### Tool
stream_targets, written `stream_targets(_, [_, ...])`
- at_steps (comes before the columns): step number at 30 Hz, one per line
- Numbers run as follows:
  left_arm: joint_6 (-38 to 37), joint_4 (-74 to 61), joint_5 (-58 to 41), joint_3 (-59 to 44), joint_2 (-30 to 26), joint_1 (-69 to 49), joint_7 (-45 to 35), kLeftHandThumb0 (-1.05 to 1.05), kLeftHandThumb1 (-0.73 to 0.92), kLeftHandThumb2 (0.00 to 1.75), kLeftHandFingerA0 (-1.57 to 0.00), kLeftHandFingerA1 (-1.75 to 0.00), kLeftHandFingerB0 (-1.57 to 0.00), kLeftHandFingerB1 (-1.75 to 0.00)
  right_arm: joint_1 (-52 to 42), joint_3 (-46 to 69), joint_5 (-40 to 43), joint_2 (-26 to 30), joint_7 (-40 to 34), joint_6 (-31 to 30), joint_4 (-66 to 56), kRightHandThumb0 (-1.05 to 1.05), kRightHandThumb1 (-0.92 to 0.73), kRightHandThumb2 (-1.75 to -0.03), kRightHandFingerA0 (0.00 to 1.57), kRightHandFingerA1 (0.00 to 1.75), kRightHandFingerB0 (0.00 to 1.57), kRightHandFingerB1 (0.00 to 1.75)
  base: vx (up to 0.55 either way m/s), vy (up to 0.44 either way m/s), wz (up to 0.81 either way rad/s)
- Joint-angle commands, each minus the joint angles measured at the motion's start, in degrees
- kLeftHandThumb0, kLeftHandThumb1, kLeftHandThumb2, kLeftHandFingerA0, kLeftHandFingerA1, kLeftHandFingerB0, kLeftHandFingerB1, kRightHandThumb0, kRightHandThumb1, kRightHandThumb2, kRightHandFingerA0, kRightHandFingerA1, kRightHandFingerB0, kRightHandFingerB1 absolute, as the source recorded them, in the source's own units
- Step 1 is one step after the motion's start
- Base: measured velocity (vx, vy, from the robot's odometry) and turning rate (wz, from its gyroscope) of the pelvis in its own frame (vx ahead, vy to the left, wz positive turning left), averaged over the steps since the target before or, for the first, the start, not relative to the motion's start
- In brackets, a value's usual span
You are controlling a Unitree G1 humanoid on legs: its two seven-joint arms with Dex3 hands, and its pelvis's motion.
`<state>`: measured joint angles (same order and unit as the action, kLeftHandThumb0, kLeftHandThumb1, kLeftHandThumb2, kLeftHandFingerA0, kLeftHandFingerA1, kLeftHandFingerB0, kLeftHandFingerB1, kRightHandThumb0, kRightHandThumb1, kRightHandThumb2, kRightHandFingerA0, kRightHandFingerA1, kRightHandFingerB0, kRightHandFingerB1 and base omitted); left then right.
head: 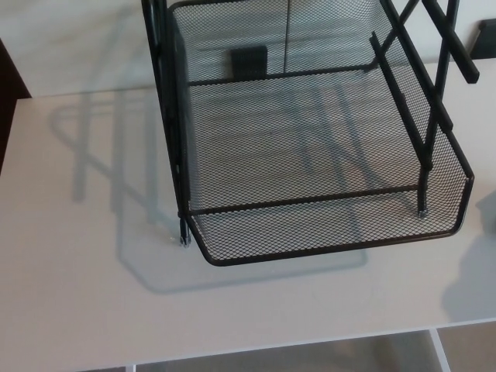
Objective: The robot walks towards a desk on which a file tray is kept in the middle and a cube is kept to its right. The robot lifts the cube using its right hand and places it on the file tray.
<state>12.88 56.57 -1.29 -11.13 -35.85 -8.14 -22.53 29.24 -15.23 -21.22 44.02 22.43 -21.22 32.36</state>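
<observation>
A black wire-mesh file tray (225,260) stands on a white desk (77,256) and fills the upper middle and right of the head view. Its lower basket is empty, and black frame bars rise from it at the left and right. The cube does not show anywhere in the picture. Neither of my hands is in sight. A soft dark shadow lies on the desk at the right edge, below the tray's corner.
The desk's front edge (294,345) runs along the bottom, with floor tiles below it. A small black block (248,60) shows through the mesh behind the tray. Another dark object (487,35) sits at the top right corner. A dark strip borders the far left.
</observation>
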Motion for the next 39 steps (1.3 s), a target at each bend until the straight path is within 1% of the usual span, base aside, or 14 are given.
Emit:
stream_targets(1, [-1.0,-0.4,0.1,0.2,-0.7,-0.3,-0.4,-0.94,0.62,0.99,-0.23,-0.72,-0.27,-0.67,1.3,1.3,-1.8,0.9,-3.0,2.7,2.3,-0.74,-0.45,-0.8,0.0,0.19,0.05,0.15,0.0,0.0,0.0])
stream_targets(9, [-1.0,-0.1,0.3,0.5,-0.7,0.0,-0.2,-0.95,0.62,1.0,-0.21,-0.71,-0.27,-0.66,-0.2,2.0,-1.7,0.1,-0.8,0.7,-0.2,-0.75,-0.45,-0.78,0.0,0.1,0.04,0.14,0.0,0.0,0.0])
stream_targets(10, [-0.7,-0.3,0.1,0.3,-0.5,-0.1,0.3,-0.92,0.81,0.65,-0.2,-0.78,-0.3,-0.68,-0.2,0.8,-2.6,-0.1,-0.4,1.3,-0.3,-0.76,-0.47,-0.83,0.0,0.17,0.0,0.13,0.0,0.0,0.0])
stream_targets(23, [-1.5,1.0,0.4,1.3,-0.5,1.0,0.2,-0.92,0.84,0.64,-0.2,-0.77,-0.3,-0.68,2.3,-6.1,-5.7,-3.0,4.9,1.3,-3.7,-0.92,-0.54,-0.84,0.0,0.11,0.0,0.0,0.0,0.0,0.0])
stream_targets(27, [-2.4,1.9,1.1,1.9,-0.9,1.8,0.4,-0.93,0.63,1.02,-0.25,-0.72,-0.28,-0.66,2.5,-12.1,-11.8,-0.4,3.7,5.9,-3.1,-0.89,-0.53,-0.9,0.07,0.54,0.0,0.03,0.0,0.0,0.0])
stream_targets(29, [-1.7,1.7,0.5,1.5,-0.9,1.9,-0.1,-0.93,0.84,0.64,-0.2,-0.75,-0.3,-0.66,2.6,-12.9,-12.0,-0.6,4.1,4.8,-2.5,-0.83,-0.63,-0.59,0.14,0.48,0.0,0.0,0.0,0.0,0.0])
stream_targets(30, [-1.7,1.9,0.6,1.6,-0.9,2.2,0.1,-0.9,0.63,1.02,-0.25,-0.71,-0.28,-0.65,2.3,-13.2,-12.0,-0.2,4.2,6.0,-2.2,-0.89,-0.54,-0.91,0.37,0.62,0.0,0.0,0.0,0.0,0.0])
stream_targets(32, [-2.3,2.6,1.3,2.2,-1.1,2.8,0.0,-0.85,0.63,1.12,-0.21,-0.67,-0.35,-0.69,1.6,-15.8,-14.9,2.4,4.0,10.5,-2.7,-0.92,-0.57,-0.93,0.52,0.64,0.0,0.0,0.0,0.0,0.0])
stream_targets(33, [-2.5,2.4,1.6,2.6,-1.2,2.6,0.0,-0.91,0.64,1.03,-0.28,-0.73,-0.29,-0.66,1.4,-14.3,-12.3,1.6,5.6,8.9,-1.9,-0.65,-0.61,-0.59,0.58,0.58,0.0,0.15,0.0,0.0,0.0])
stream_targets(34, [-2.8,2.1,2.0,3.0,-1.4,2.4,0.0,-0.91,0.64,1.04,-0.25,-0.72,-0.3,-0.67,0.9,-12.2,-8.5,0.6,8.2,7.1,-0.8,-0.7,-0.52,-0.88,0.53,0.62,0.02,0.19,0.0,0.0,0.0])
stream_targets(35, [-3.0,2.0,2.1,3.3,-1.5,2.3,0.0,-0.91,0.64,1.04,-0.25,-0.72,-0.3,-0.67,-1.0,-9.6,-5.0,1.4,9.5,10.1,-1.6,-0.73,-0.86,-0.67,0.58,0.49,0.05,0.17,0.0,0.0,0.0])
stream_targets(36, [-2.9,1.8,2.1,3.4,-1.6,2.3,-0.1,-0.9,0.64,1.04,-0.25,-0.72,-0.3,-0.67,-0.7,-2.4,3.1,-2.0,14.0,0.3,-0.3,-0.67,-0.6,-0.99,0.36,0.63,0.0,0.27,0.0,0.0,0.0])
stream_targets(37, [-2.7,1.8,2.0,3.4,-1.6,2.3,0.0,-0.89,0.63,1.02,-0.27,-0.72,-0.31,-0.66,-0.8,9.4,13.8,-6.5,15.0,-9.5,1.6,-0.56,-0.59,-0.72,0.43,0.63,0.09,0.26,0.0,0.0,0.0])
stream_targets(39, [-2.8,1.9,2.2,3.7,-1.7,2.3,-0.1,-0.89,0.63,1.03,-0.24,-0.72,-0.31,-0.67,-1.5,15.2,18.2,-8.1,15.3,-11.4,2.3,-0.59,-0.52,-1.05,0.29,0.6,0.02,0.4,0.0,0.0,0.0])
